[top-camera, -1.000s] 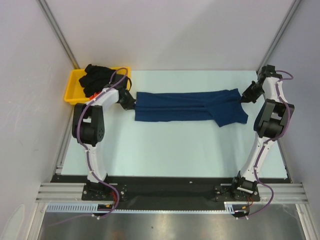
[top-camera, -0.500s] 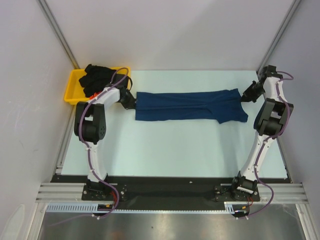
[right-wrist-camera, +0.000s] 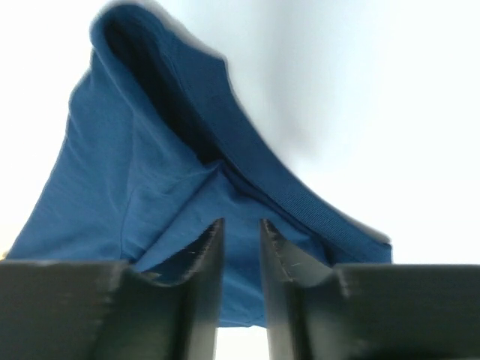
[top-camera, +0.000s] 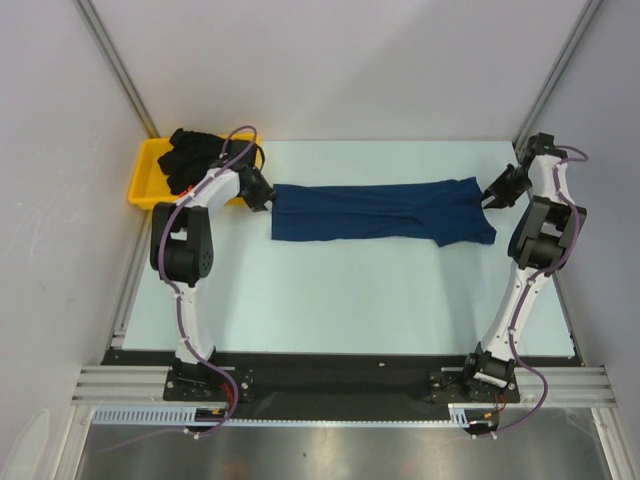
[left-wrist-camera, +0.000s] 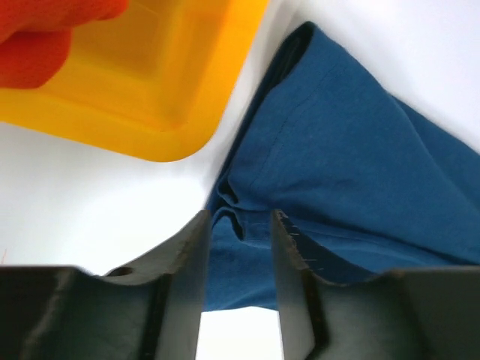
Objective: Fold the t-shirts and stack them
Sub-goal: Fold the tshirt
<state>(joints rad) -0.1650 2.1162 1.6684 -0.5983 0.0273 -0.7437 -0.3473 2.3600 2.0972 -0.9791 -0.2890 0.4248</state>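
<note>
White flat table (top-camera: 380, 300). Navy blue cloth t-shirt (top-camera: 370, 212) lies folded in a long band, left to right, across far half. Yellow plastic tray (top-camera: 145, 175) far left holds black t-shirt (top-camera: 195, 152) and orange-red t-shirt (left-wrist-camera: 52, 37). Left gripper (top-camera: 262, 195) at navy shirt's left end, jaws parted; right gripper (top-camera: 497, 188) at right end, jaws slightly parted.

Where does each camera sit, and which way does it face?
Top external: above and behind the arm bases, looking down; both arms, left gripper, right gripper show.
Left wrist: on that wrist, faces the navy blue cloth t-shirt and yellow plastic tray; its fingers show.
Right wrist: faces the shirt's other end; its fingers show.
All three show it.
</note>
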